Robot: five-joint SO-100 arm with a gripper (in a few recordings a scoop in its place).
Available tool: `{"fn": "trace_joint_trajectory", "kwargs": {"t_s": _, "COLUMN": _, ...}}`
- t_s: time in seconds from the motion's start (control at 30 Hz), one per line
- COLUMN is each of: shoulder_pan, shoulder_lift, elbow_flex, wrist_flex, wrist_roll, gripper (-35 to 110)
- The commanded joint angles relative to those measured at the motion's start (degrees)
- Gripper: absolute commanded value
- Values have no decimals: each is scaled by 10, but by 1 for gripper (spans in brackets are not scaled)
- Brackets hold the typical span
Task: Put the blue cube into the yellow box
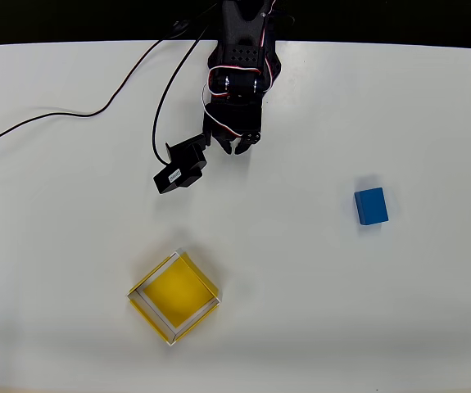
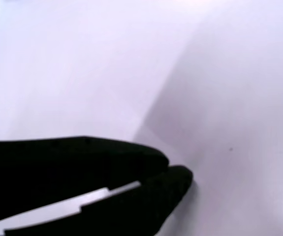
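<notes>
You have the whole job ahead of you: your gripper [image 1: 237,147] sits near the table's [image 1: 55,205] far edge with its fingers [image 2: 178,176] closed together and nothing between them. In the overhead view the blue cube [image 1: 371,205] lies untouched, well off to the right of the gripper and somewhat below it. The yellow box [image 1: 174,296] stands empty, farther below and slightly left. Reach, grasp, carry and release all remain.

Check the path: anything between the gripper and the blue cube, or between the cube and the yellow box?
Nothing visible in the overhead view. The gripper sits near the table's top edge, the blue cube lies to its lower right, and the yellow box to the cube's lower left. Bare white table lies along both stretches.
</notes>
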Motion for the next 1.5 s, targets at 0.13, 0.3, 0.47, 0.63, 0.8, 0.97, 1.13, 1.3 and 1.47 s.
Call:
{"fn": "trace_joint_trajectory", "kwargs": {"t_s": 0.13, "shoulder_pan": 5, "shoulder_lift": 16, "elbow_flex": 15, "wrist_flex": 6, "wrist_roll": 26, "gripper": 1}}
{"fn": "trace_joint_trajectory", "kwargs": {"t_s": 0.3, "shoulder_pan": 5, "shoulder_lift": 17, "elbow_flex": 15, "wrist_flex": 6, "wrist_roll": 31, "gripper": 1}}
{"fn": "trace_joint_trajectory", "kwargs": {"t_s": 0.47, "shoulder_pan": 5, "shoulder_lift": 17, "elbow_flex": 15, "wrist_flex": 6, "wrist_roll": 25, "gripper": 0}}
{"fn": "trace_joint_trajectory", "kwargs": {"t_s": 0.63, "shoulder_pan": 4, "shoulder_lift": -10, "elbow_flex": 12, "wrist_flex": -18, "wrist_roll": -16, "gripper": 6}}
{"fn": "trace_joint_trajectory", "kwargs": {"t_s": 0.8, "shoulder_pan": -2, "shoulder_lift": -142, "elbow_flex": -54, "wrist_flex": -171, "wrist_roll": 14, "gripper": 22}}
{"fn": "trace_joint_trajectory", "kwargs": {"t_s": 0.97, "shoulder_pan": -55, "shoulder_lift": -281, "elbow_flex": -198, "wrist_flex": -195, "wrist_roll": 63, "gripper": 31}}
{"fn": "trace_joint_trajectory", "kwargs": {"t_s": 1.13, "shoulder_pan": -120, "shoulder_lift": -406, "elbow_flex": -364, "wrist_flex": -187, "wrist_roll": 138, "gripper": 32}}
{"fn": "trace_joint_trajectory", "kwargs": {"t_s": 1.3, "shoulder_pan": -165, "shoulder_lift": -562, "elbow_flex": -536, "wrist_flex": -165, "wrist_roll": 188, "gripper": 32}}
{"fn": "trace_joint_trajectory", "kwargs": {"t_s": 1.47, "shoulder_pan": -206, "shoulder_lift": -694, "elbow_flex": -669, "wrist_flex": -161, "wrist_roll": 243, "gripper": 36}}
